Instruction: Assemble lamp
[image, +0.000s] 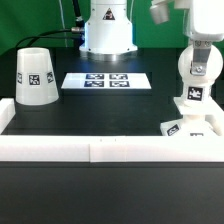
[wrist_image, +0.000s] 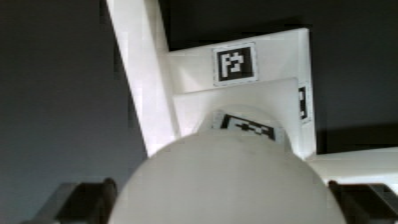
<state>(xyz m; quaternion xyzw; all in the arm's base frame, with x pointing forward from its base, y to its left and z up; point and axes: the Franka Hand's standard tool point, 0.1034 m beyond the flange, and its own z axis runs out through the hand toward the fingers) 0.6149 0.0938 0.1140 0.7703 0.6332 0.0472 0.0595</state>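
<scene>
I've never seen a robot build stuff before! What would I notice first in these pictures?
First comes the big white cone-shaped shade, standing alone on the black table at the exterior view's left. Then, at the exterior view's right, the gripper is closing on the round-headed bulb, right above the flat square base. Whether bulb and base touch is not clear.

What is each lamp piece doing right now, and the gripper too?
Large white truncated-cone shade: standing wide end down, loose, apart from the rest.
Flat square white base: lying flat by the white border rail.
Round-headed white bulb: upright, over the base.
Gripper: closing on the bulb.
</scene>
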